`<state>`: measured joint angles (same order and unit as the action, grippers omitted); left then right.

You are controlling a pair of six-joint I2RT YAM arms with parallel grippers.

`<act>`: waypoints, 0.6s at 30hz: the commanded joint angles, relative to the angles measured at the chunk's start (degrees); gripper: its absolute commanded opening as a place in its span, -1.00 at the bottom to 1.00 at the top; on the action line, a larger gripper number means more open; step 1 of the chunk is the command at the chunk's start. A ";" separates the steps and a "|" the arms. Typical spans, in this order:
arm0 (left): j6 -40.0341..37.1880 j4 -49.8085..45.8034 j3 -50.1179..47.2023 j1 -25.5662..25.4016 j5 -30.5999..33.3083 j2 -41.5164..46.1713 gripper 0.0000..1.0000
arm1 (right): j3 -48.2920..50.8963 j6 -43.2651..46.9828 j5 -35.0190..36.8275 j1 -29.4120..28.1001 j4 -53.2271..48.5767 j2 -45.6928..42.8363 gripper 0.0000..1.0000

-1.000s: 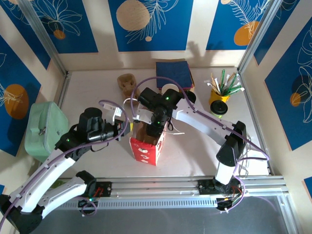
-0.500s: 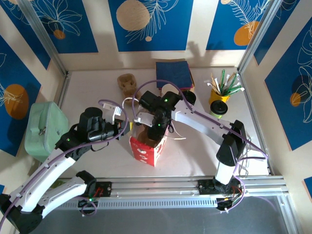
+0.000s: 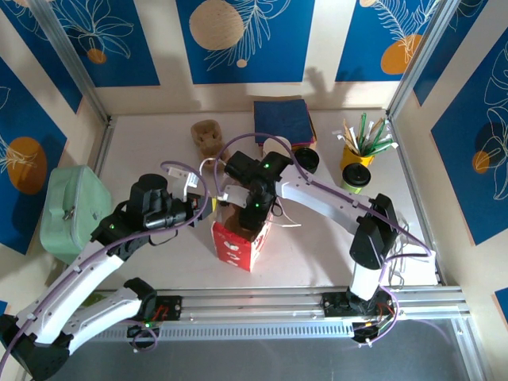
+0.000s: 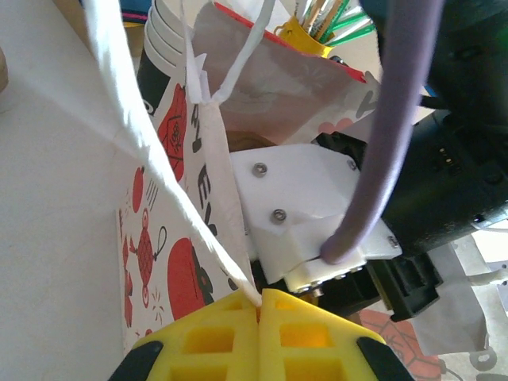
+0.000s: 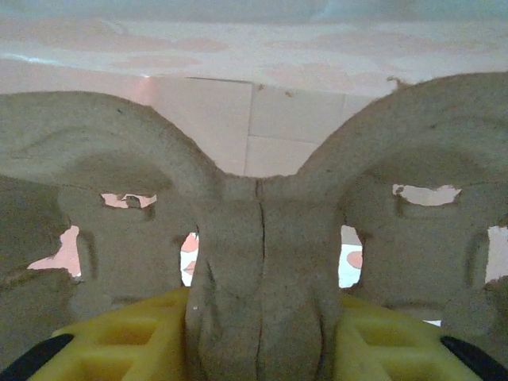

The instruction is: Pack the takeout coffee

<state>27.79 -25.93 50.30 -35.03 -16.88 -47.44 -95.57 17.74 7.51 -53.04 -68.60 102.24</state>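
The takeout coffee (image 3: 355,177), a lime-green cup with a black lid, stands at the back right of the table, apart from both grippers. A red-and-white paper bag (image 3: 238,240) stands upright at the centre. My left gripper (image 3: 198,208) is shut on the bag's white handle (image 4: 163,163) and holds it out to the left; its yellow fingertips (image 4: 230,325) pinch the strip. My right gripper (image 3: 252,211) reaches down into the bag's mouth, shut on a brown pulp cup carrier (image 5: 258,238) that hides what lies beneath it.
A second pulp carrier (image 3: 206,135) and a dark blue napkin pile (image 3: 282,119) lie at the back. A yellow cup of stirrers (image 3: 359,147) and a loose black lid (image 3: 306,159) stand near the coffee. A mint-green case (image 3: 71,210) sits at the left edge.
The right arm has shifted slightly lower over the bag with the carrier in its grip. The left gripper keeps the handle and has not moved.
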 commanded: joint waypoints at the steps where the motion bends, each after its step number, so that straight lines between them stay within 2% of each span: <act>1: 0.54 2.33 1.47 -0.31 -0.53 0.24 -0.96 | 0.01 -0.55 -0.76 -0.58 0.12 1.20 -0.19; 18: 1.12 2.00 1.29 -0.29 1.59 0.33 -0.95 | 3.11 -1.74 -0.26 -1.49 2.42 3.77 -0.19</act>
<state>28.64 -26.33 50.30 -35.00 -15.44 -47.70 -94.00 16.84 7.70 -53.30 -66.37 103.48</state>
